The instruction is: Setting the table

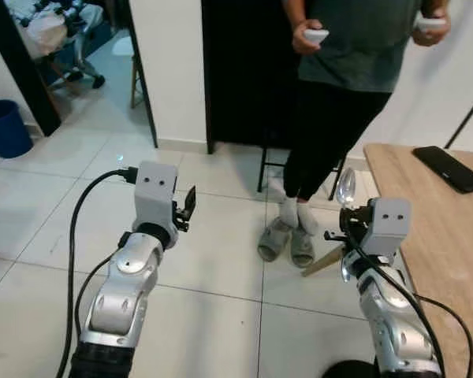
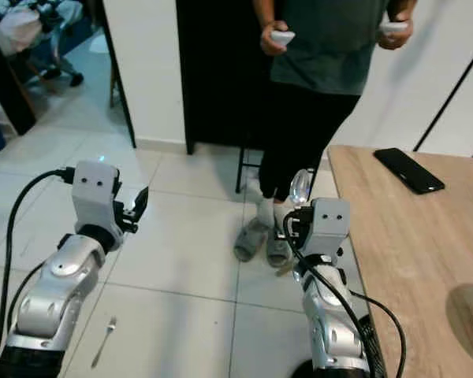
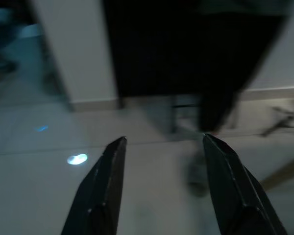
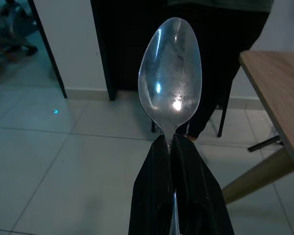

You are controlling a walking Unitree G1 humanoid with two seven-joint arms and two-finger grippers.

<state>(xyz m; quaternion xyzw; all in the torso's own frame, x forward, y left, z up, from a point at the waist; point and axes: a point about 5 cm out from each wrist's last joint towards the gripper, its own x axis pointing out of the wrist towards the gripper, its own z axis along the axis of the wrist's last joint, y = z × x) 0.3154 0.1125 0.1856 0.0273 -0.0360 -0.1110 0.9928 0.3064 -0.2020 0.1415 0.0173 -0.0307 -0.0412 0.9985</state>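
The right gripper (image 4: 174, 147) pinches a shiny metal spoon (image 4: 170, 81) upright beside the wooden table (image 2: 394, 236); the left gripper (image 3: 161, 156) is spread; a person (image 1: 339, 102) stands ahead, a small metal fork (image 2: 104, 340) on the floor

A home: white tiled floor (image 1: 221, 260), wooden dining table (image 2: 402, 252), slippers (image 1: 288, 240) on a person.

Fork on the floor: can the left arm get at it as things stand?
Probably not without bending. The fork lies on the tiles beside the left arm, while the left gripper is raised well above it, jaws open and pointing forward. Nothing lies between them.
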